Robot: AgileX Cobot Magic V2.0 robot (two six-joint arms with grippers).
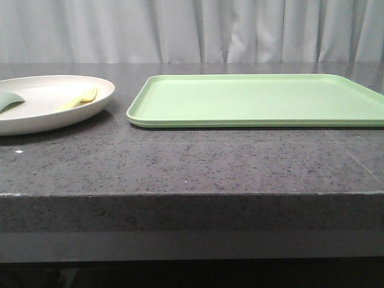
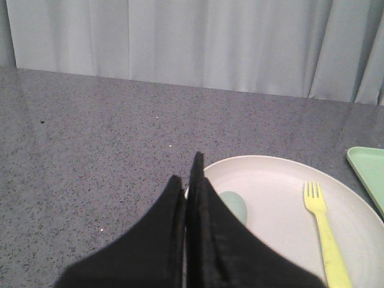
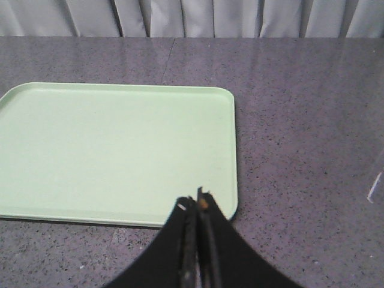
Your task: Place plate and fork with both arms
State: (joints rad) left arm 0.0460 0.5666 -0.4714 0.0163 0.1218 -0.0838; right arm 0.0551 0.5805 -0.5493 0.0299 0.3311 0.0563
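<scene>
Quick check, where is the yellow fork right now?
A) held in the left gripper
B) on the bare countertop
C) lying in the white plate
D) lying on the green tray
C: the fork lies inside the plate, next to a small green piece; the tray holds nothing, and the left gripper is shut with nothing in it.

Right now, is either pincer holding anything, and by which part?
Nothing is held. The left pincer and right pincer are both shut on nothing; the fork lies on the plate.
</scene>
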